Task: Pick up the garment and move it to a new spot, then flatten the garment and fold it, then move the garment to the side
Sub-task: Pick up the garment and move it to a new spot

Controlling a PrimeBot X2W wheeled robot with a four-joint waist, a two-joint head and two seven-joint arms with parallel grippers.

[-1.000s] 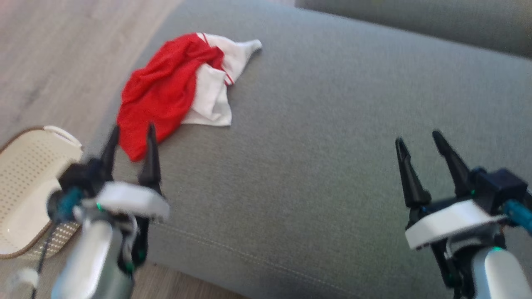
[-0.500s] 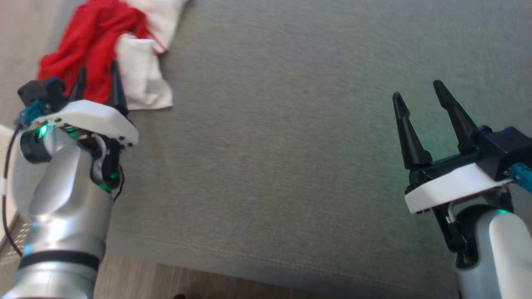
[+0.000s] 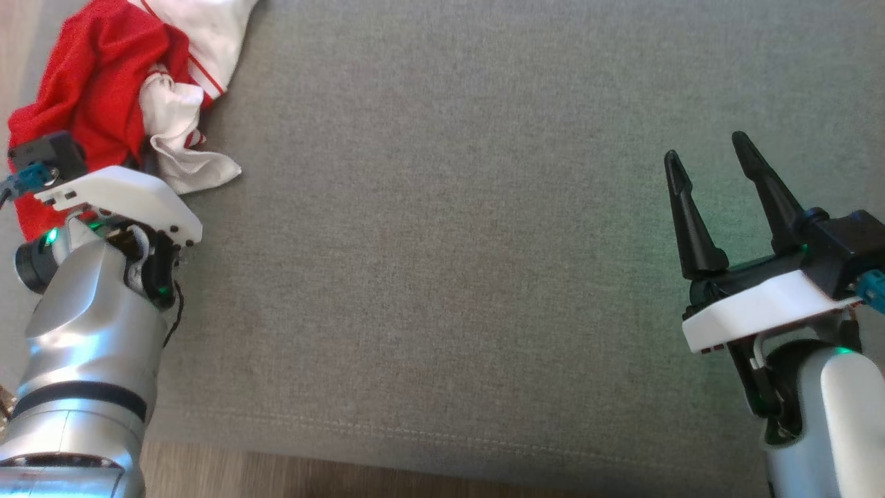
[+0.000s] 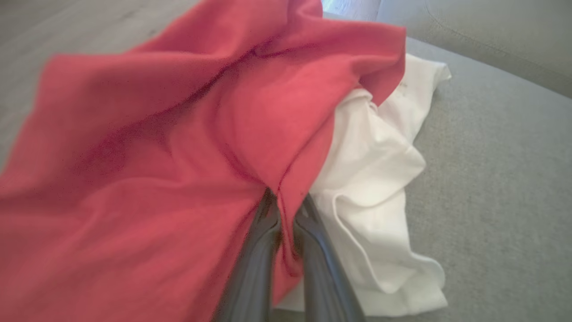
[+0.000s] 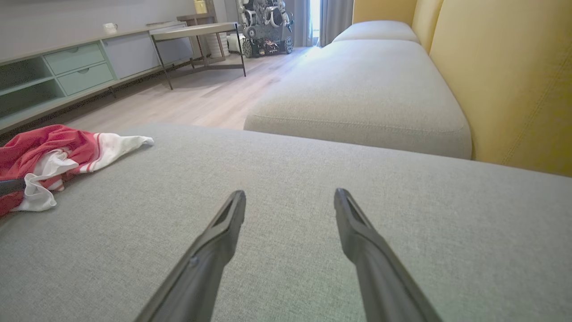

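Note:
The garment (image 3: 97,76), red with white parts, lies crumpled at the far left edge of the grey sofa cushion (image 3: 449,242). In the left wrist view my left gripper (image 4: 286,209) is shut on a fold of the garment's red cloth (image 4: 178,134), with the white part (image 4: 375,201) just to its right. In the head view its white wrist housing (image 3: 117,197) sits right against the heap and covers the fingers. My right gripper (image 3: 712,162) hovers open over bare cushion at the right, far from the garment (image 5: 53,150), with nothing between its fingers (image 5: 225,228).
Wooden floor (image 3: 346,477) runs along the cushion's front edge and beyond its left side. In the right wrist view a second grey cushion (image 5: 366,89) and a yellow backrest (image 5: 505,67) lie ahead, with a low sideboard (image 5: 67,67) across the room.
The head camera has tipped down and shifted. My left gripper has gone into the garment's near edge and closed on the red cloth, bunching the white part. The right gripper stays open.

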